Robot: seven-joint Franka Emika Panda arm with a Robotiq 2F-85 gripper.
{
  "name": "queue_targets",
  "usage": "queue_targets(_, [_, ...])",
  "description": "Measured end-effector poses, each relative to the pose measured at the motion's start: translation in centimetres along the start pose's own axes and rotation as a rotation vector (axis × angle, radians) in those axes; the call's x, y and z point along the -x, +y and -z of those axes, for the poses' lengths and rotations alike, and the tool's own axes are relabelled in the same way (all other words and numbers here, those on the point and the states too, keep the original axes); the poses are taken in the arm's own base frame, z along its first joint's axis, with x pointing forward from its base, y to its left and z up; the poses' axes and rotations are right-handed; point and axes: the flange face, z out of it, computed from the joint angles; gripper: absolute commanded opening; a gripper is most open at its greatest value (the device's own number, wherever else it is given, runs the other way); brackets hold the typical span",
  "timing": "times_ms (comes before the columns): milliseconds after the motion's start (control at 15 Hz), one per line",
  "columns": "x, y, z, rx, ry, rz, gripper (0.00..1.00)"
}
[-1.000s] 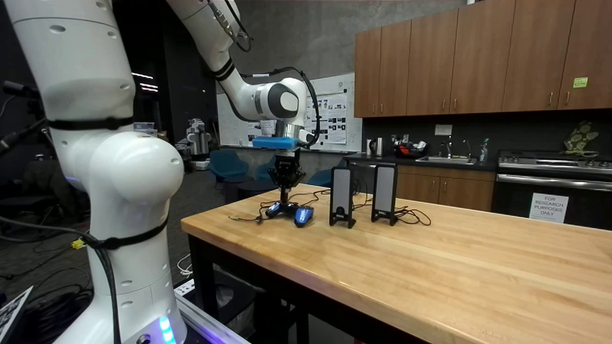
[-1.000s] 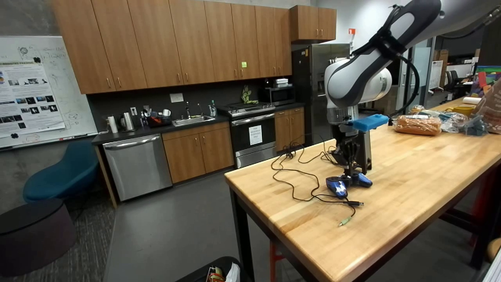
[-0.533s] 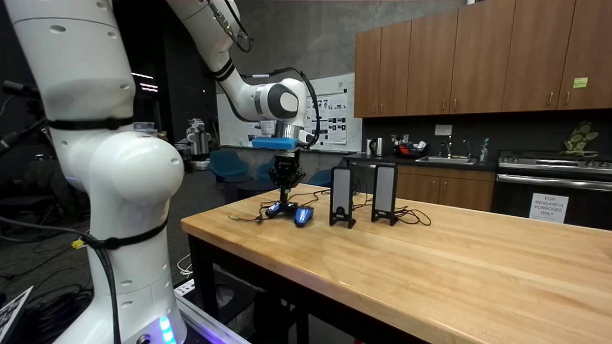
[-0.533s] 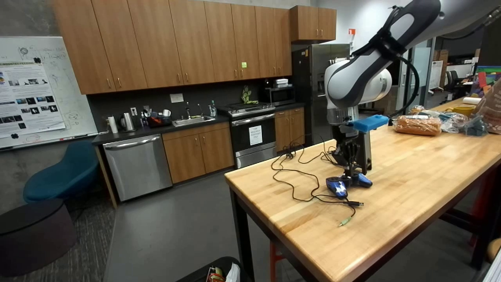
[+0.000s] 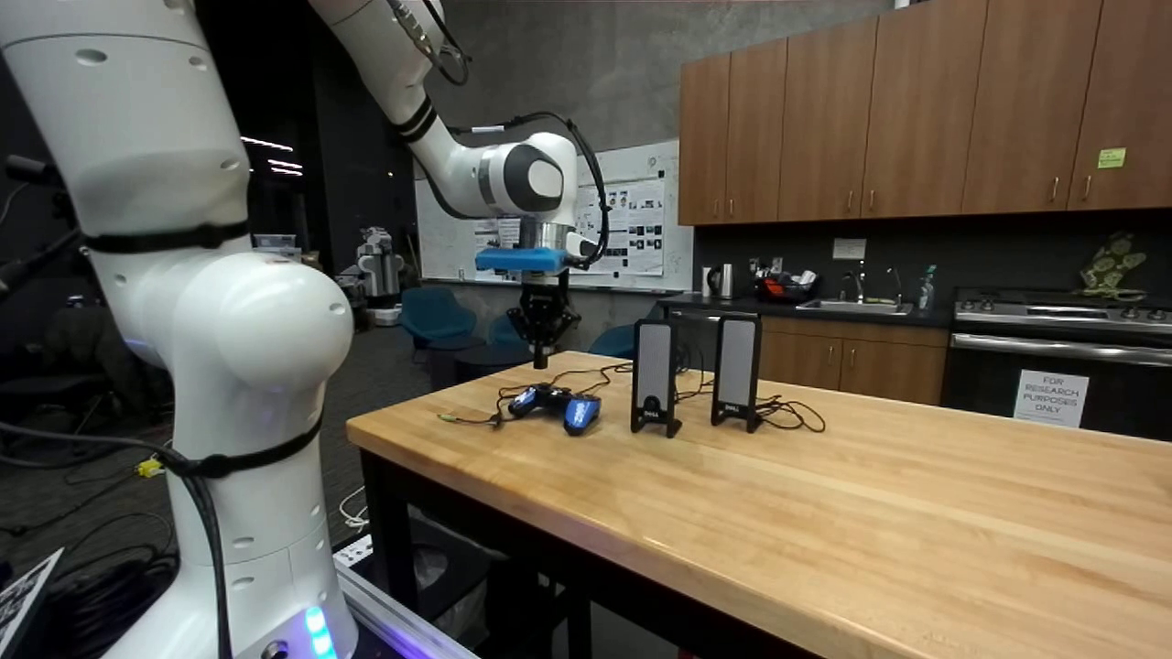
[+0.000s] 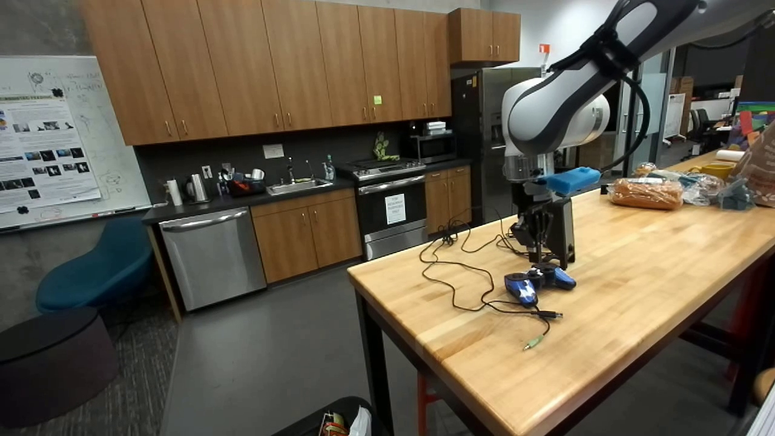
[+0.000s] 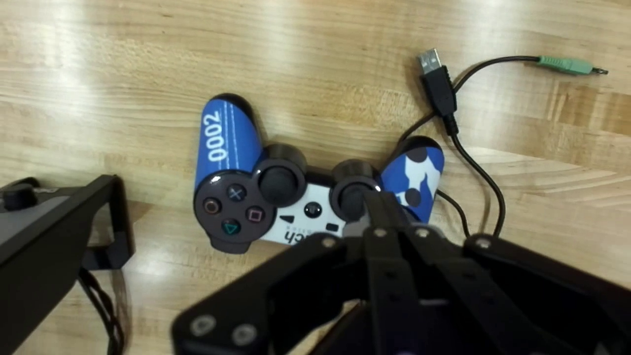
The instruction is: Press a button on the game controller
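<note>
The game controller [image 7: 312, 209] lies on the table, black with blue grips and a white middle. Its two sticks, the face buttons with shapes, and small centre buttons show in the wrist view. It also shows in both exterior views [image 5: 580, 414] [image 6: 522, 289]. My gripper [image 7: 383, 197] is shut with its fingertips pressed together and nothing between them. It covers the controller's right part in the wrist view, hiding the buttons there. In an exterior view the gripper [image 5: 541, 361] hangs upright above the controller, with a clear gap. It also shows in an exterior view [image 6: 535, 259].
Two upright black speakers [image 5: 654, 375] [image 5: 737, 371] stand beside the controller; part of one shows in the wrist view [image 7: 29, 231]. Loose dark cables with a USB plug [image 7: 438, 91] and a green audio plug [image 7: 567, 65] lie around it. Bagged bread [image 6: 646, 192] sits farther along the table.
My gripper was down at the controller in both earlier moments. It has risen straight up off it, staying shut. The controller and speakers have not moved.
</note>
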Motion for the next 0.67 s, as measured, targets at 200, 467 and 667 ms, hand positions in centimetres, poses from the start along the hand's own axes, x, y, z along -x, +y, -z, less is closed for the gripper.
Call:
queue_targets(200, [0.7, -0.1, 1.6, 0.002, 0.017, 0.003, 0.00])
queue_targets(467, [1.7, -0.2, 3.2, 0.004, 0.039, 0.005, 0.32])
queue_targets(667, [2.3, -0.2, 4.2, 0.006, 0.059, 0.003, 0.50])
